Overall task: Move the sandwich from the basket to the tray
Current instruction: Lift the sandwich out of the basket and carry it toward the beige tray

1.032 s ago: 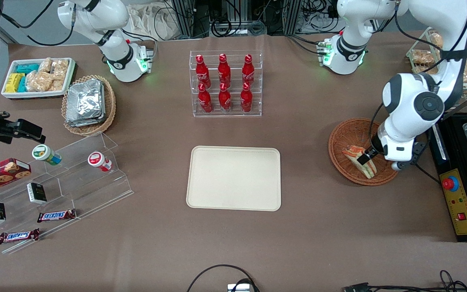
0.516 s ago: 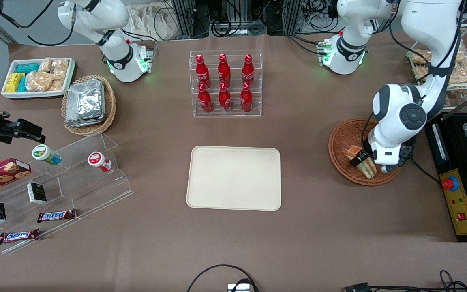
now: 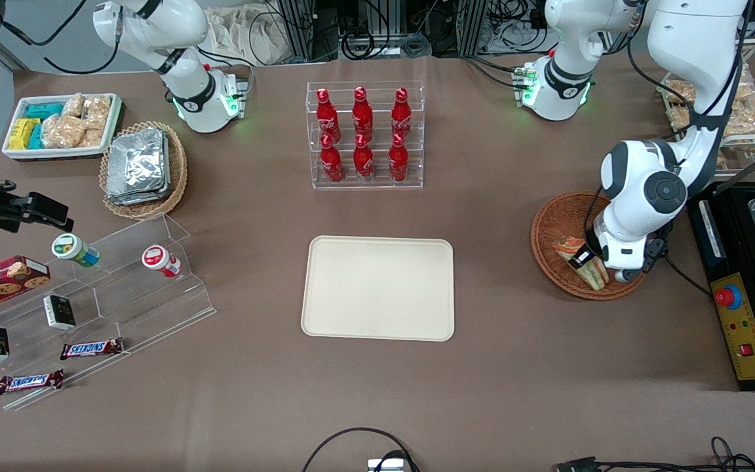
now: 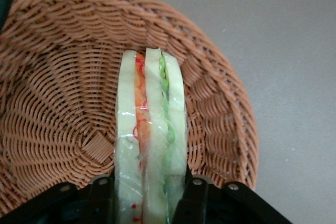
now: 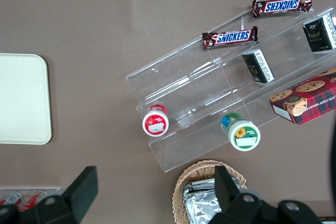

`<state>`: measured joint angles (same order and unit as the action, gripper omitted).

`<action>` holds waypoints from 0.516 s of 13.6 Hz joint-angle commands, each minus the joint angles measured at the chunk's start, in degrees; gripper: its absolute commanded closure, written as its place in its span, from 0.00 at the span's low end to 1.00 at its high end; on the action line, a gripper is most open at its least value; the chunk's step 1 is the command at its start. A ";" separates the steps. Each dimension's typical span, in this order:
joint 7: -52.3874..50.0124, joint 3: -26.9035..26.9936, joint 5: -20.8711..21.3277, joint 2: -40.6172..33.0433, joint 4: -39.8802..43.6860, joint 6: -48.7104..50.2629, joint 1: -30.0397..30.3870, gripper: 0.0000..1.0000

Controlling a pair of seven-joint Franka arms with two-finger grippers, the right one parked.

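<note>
The sandwich (image 3: pixel 592 274), a clear-wrapped wedge with orange and green filling, lies in the reddish-brown wicker basket (image 3: pixel 551 226) toward the working arm's end of the table. My left gripper (image 3: pixel 585 257) is down in the basket, its two black fingers pressed against both bread sides of the sandwich. In the left wrist view the sandwich (image 4: pixel 149 108) stands on edge between the fingers (image 4: pixel 194 195), over the basket's woven floor (image 4: pixel 58 77). The cream tray (image 3: pixel 377 288) lies bare at the table's middle; its corner also shows in the right wrist view (image 5: pixel 21 98).
A clear rack of red bottles (image 3: pixel 364 134) stands farther from the camera than the tray. A black control box with a red button (image 3: pixel 741 314) and a wire rack of snack packets (image 3: pixel 738 111) flank the basket. Acrylic steps with snacks (image 3: pixel 115 282) lie toward the parked arm's end.
The left arm has swung its wrist lower and toward the tray side of the basket, and the fingers have settled around the sandwich. The sandwich has barely shifted.
</note>
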<state>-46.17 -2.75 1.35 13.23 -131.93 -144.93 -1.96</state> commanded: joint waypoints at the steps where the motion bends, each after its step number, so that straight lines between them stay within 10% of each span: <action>1: 0.11 -0.07 -0.03 -3.02 1.84 3.75 -0.06 1.00; 7: 2.30 -4.79 -0.29 -5.60 17.29 21.76 -0.85 1.00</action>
<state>-45.40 -4.34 1.34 6.28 -120.75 -128.75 -2.41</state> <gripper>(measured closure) 0.793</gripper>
